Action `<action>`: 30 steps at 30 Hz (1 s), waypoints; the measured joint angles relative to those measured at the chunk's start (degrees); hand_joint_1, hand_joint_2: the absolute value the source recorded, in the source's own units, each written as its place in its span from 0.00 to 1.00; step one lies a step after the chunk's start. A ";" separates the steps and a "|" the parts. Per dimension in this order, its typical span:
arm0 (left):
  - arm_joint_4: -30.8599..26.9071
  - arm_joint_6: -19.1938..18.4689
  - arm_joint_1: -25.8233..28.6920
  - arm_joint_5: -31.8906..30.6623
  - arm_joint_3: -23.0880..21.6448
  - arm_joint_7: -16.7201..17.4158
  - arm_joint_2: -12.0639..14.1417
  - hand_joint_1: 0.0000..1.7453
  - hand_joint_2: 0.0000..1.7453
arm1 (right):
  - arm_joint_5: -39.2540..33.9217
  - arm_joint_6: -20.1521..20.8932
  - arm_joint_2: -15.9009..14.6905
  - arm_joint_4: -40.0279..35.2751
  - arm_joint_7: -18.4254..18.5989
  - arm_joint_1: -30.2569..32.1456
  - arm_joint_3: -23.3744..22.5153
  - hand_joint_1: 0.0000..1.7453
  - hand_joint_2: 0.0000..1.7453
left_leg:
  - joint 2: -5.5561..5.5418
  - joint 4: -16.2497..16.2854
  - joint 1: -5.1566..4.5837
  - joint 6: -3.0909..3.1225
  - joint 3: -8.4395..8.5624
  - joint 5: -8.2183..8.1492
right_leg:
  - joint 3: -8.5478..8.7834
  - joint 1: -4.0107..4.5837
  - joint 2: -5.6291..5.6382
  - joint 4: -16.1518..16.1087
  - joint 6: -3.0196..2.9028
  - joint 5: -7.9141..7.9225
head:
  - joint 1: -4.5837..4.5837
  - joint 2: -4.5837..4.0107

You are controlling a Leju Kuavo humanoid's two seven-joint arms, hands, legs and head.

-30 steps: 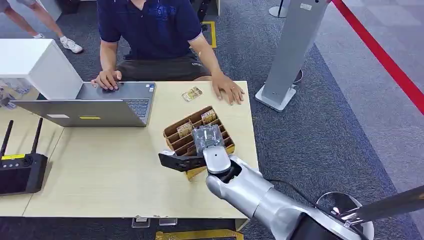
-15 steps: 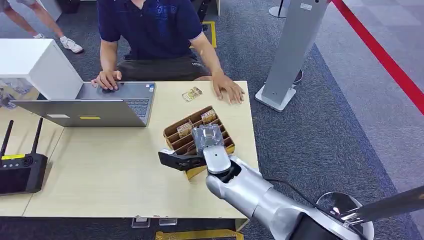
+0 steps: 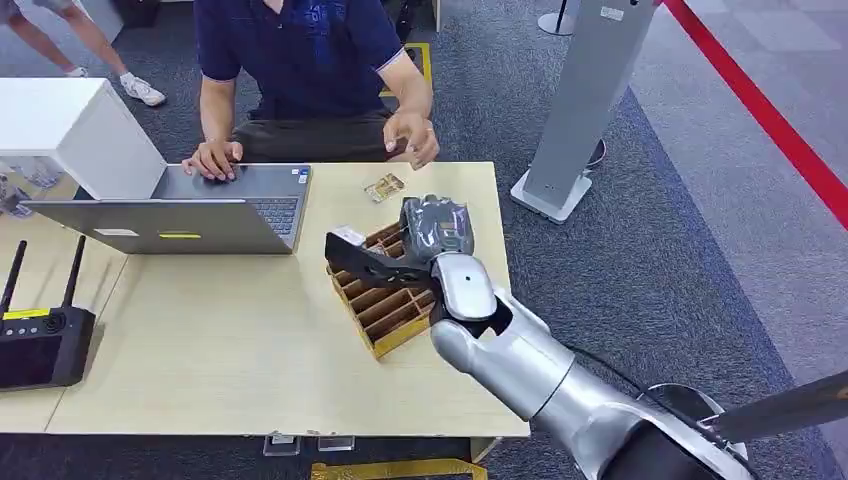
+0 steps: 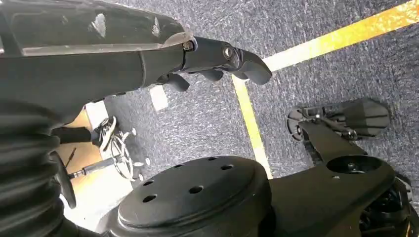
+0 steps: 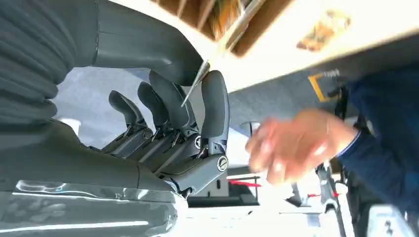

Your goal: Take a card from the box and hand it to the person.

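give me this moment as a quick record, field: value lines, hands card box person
right hand: raised above the box, pinching a card
card: thin, edge-on between thumb and finger
box: brown, slotted, on the table near its right edge
loose card: flat on the table beyond the box
person: seated opposite; one hand lifted toward the robot, other hand on the laptop
left hand: hanging over the floor, holding nothing

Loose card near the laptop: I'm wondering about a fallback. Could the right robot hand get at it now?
Probably not yet: the robot hand already pinches a card. The loose card lies unobstructed.
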 joint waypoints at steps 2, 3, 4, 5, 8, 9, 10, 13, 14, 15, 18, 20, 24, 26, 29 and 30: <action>0.00 0.15 0.00 0.00 0.00 0.00 0.00 0.00 1.00 | -0.28 -0.26 -0.66 -1.82 0.20 -0.23 -1.03 0.88 1.00 | 0.00 0.00 0.00 0.00 0.00 0.00 | 0.00 0.00 0.00 0.00 0.00 0.00 | 0.00 0.00; 0.00 0.15 -0.01 -0.02 0.00 0.00 0.00 0.00 1.00 | -0.68 -0.46 -1.05 -2.69 0.24 -0.43 -1.68 0.88 1.00 | 0.00 0.00 0.00 0.00 0.00 0.00 | 0.00 0.00 0.00 0.00 0.00 0.00 | 0.00 0.00; 0.00 0.15 -0.01 -0.04 0.00 0.00 0.00 0.00 1.00 | -0.96 -0.63 -1.31 -3.43 0.24 -0.77 -2.03 0.88 1.00 | 0.00 0.00 0.00 0.00 0.00 0.00 | 0.00 0.00 0.00 0.00 0.00 0.00 | 0.00 0.00; 0.00 0.15 -0.02 -0.04 0.00 0.00 0.00 0.00 1.00 | -1.42 -0.79 -1.57 -3.98 0.22 -1.13 -2.38 0.88 1.00 | 0.00 0.00 0.00 0.00 0.00 0.00 | 0.00 0.00 0.00 0.00 0.00 0.00 | 0.00 0.00; 0.00 0.15 -0.03 -0.24 0.00 0.00 0.00 0.00 1.00 | -2.69 -2.43 -2.06 -4.53 -0.02 -2.28 -3.09 0.88 1.00 | 0.00 0.00 0.00 0.00 -0.02 0.00 | 0.00 0.00 0.00 0.00 0.00 0.00 | 0.00 0.00; 0.00 0.15 -0.05 -0.39 -0.02 0.00 0.00 0.00 1.00 | -3.04 -3.30 -2.19 -4.37 -0.35 -2.77 -3.11 0.88 1.00 | 0.00 0.00 0.00 0.00 -0.02 0.00 | 0.00 0.00 0.00 0.00 0.00 0.00 | 0.00 0.00; 0.00 0.15 -0.09 -0.50 -0.07 -0.02 0.00 0.00 1.00 | -3.26 -4.35 -2.19 -3.89 -0.90 -3.34 -3.11 0.88 1.00 | 0.00 0.00 0.00 0.00 -0.03 0.00 | 0.00 0.00 0.00 0.00 0.00 0.00 | 0.00 0.00; 0.00 0.13 -0.16 -0.61 -0.33 -0.15 0.00 0.00 1.00 | -3.67 -7.04 -1.99 -0.98 -2.58 -5.27 -3.11 0.88 1.00 | -0.01 0.00 0.00 0.00 -0.04 0.00 | 0.02 0.00 -0.02 0.00 0.00 0.00 | 0.00 0.00; 0.00 0.13 -0.17 -0.68 -0.37 -0.22 0.00 0.00 1.00 | -3.67 -7.50 -1.81 0.22 -2.98 -5.67 -3.11 0.88 1.00 | -0.01 0.00 0.00 0.00 -0.05 0.00 | 0.02 0.00 -0.02 0.01 0.00 0.00 | 0.00 0.00; 0.00 0.15 -0.19 -0.68 -0.39 -0.28 0.00 0.00 1.00 | -3.69 -8.22 -1.45 1.72 -3.56 -5.98 -3.08 0.88 1.00 | -0.02 0.00 0.00 0.00 -0.05 0.00 | 0.01 0.00 -0.01 0.01 0.00 0.00 | 0.00 0.00; 0.00 0.30 -0.24 -0.66 -0.42 -0.28 0.00 0.00 1.00 | -4.17 -10.16 -0.20 6.13 -5.11 -7.20 -3.06 0.88 1.00 | -0.01 0.00 0.00 0.00 -0.06 0.00 | 0.01 0.00 -0.02 0.01 0.00 0.00 | 0.00 0.00; 0.00 0.37 -0.25 -0.66 -0.44 -0.13 0.00 0.00 1.00 | -4.35 -11.02 0.59 9.25 -5.93 -7.93 -3.04 0.88 1.00 | -0.01 0.00 0.00 0.00 -0.06 0.00 | 0.01 0.00 -0.03 0.01 0.00 0.00 | 0.00 0.00; 0.00 0.37 -0.32 -0.66 -0.46 0.13 0.00 0.00 1.00 | -4.35 -11.67 2.05 14.20 -6.40 -8.32 -3.02 0.88 1.00 | -0.01 0.00 0.00 0.00 -0.06 0.00 | 0.00 0.00 -0.02 0.01 0.00 0.00 | 0.00 0.00; 0.00 0.37 -0.32 -0.66 -0.46 0.20 0.00 0.00 1.00 | -4.35 -11.78 2.51 16.06 -6.56 -8.33 -3.02 0.88 1.00 | -0.01 0.00 0.00 0.00 -0.06 0.00 | 0.01 0.00 -0.02 0.01 0.00 0.00 | 0.00 0.00; 0.00 0.33 -0.32 -0.66 -0.55 0.22 0.00 0.00 1.00 | -4.33 -11.76 3.06 18.45 -6.71 -8.33 -3.02 0.00 1.00 | -0.01 0.00 0.00 0.00 -0.05 0.00 | 0.00 0.00 -0.02 0.01 0.00 0.00 | 0.00 0.00; 0.00 0.28 -0.34 -0.68 -0.68 0.22 0.00 0.00 1.00 | -4.31 -11.76 3.23 19.31 -6.75 -8.32 -3.00 0.00 1.00 | -0.01 0.00 0.00 0.00 -0.06 0.00 | 0.00 0.00 -0.02 0.01 0.00 0.00 | 0.00 0.00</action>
